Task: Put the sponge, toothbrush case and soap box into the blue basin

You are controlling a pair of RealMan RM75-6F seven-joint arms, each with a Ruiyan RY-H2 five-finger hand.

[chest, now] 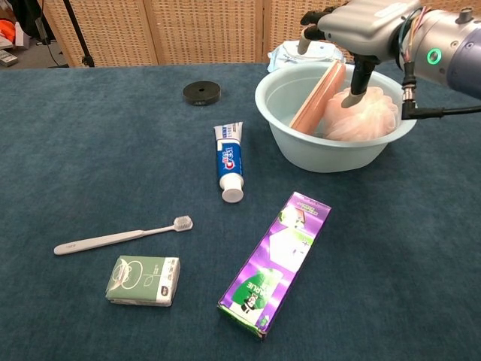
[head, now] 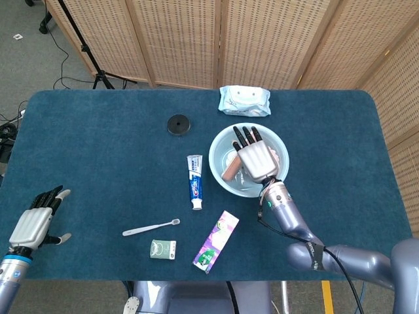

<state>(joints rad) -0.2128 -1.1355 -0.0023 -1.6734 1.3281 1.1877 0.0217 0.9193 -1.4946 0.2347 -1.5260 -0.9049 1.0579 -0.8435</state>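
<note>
While the right hand (chest: 359, 26) hovers above the blue basin (chest: 331, 154) with fingers spread and nothing in its grasp, a tan toothbrush case (chest: 319, 98) leans tilted against the basin's inner wall beside a pink mesh sponge (chest: 364, 116). At the table's near left corner, the left hand (head: 36, 221) rests open and empty. Toothpaste (chest: 228, 162), a toothbrush (chest: 120, 237), a green soap box (chest: 144, 280) and a purple carton (chest: 274, 262) lie on the blue tablecloth (chest: 90, 165).
</note>
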